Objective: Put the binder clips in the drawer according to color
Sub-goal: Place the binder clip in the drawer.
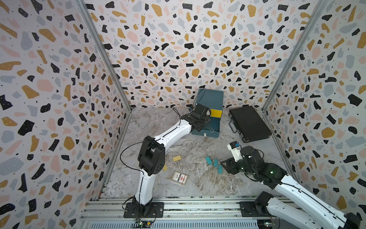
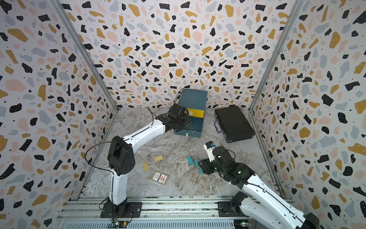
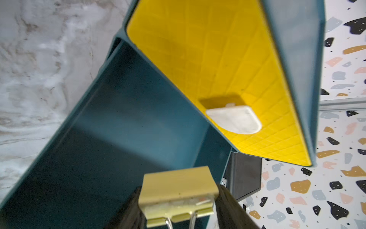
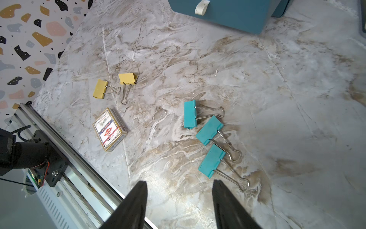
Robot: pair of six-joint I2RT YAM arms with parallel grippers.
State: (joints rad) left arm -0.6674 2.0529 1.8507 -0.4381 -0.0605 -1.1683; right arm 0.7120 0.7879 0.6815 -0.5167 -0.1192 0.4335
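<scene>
Between terrazzo-print walls [image 1: 59, 79], on a marble-look counter [image 1: 198, 190] fronted by an aluminium rail [image 1: 178, 208], the left pincer [image 3: 179, 190] grips a pale yellow binder clip [image 3: 178, 182] by its body and holds it over the pulled-out teal drawer [image 3: 99, 148] of the small chest of drawers [image 1: 213, 99] at the back wall. The chest's yellow drawer front [image 3: 217, 69], with its white pull [image 3: 235, 121], stands shut just above and beyond that pincer. In both top views the left arm [image 1: 172, 132] and its wrist cover part of the chest's front. The right pincer [image 4: 179, 182] hovers open and empty over the counter, three teal binder clips [image 4: 210, 129] lying close-packed just ahead of its fingertips. Farther out from it lie two more yellow clips [image 4: 127, 78] side by side and a printed card pack [image 4: 110, 128]. A black briefcase [image 1: 249, 124] lies flat beside the chest, well apart from both pincers.
</scene>
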